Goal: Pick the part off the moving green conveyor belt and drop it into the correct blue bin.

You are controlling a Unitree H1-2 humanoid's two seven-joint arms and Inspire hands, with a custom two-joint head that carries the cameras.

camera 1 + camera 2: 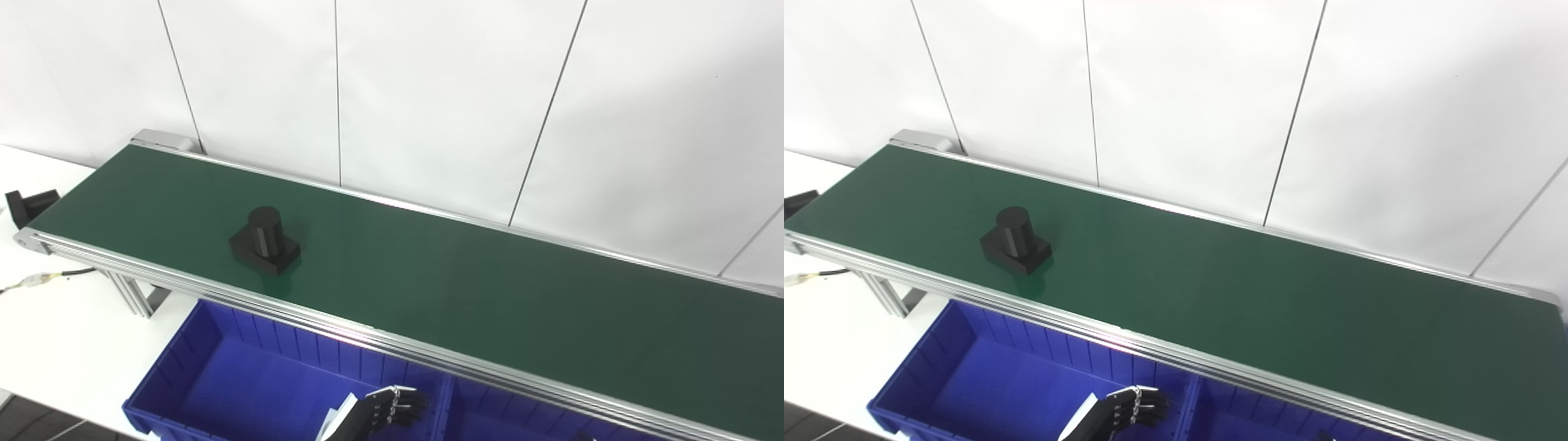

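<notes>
The black plastic part, a short cylinder upright on a square base, sits on the green conveyor belt toward its left end, near the front aluminium rail. The left robot hand hangs over the left blue plastic bin, fingers curled loosely, holding nothing. The right robot hand barely shows at the bottom edge; its state cannot be told.

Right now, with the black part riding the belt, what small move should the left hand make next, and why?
Probably lift the left hand out of the blue bin toward the black part: the part sits untouched on the belt, and the hand holds nothing.
</notes>
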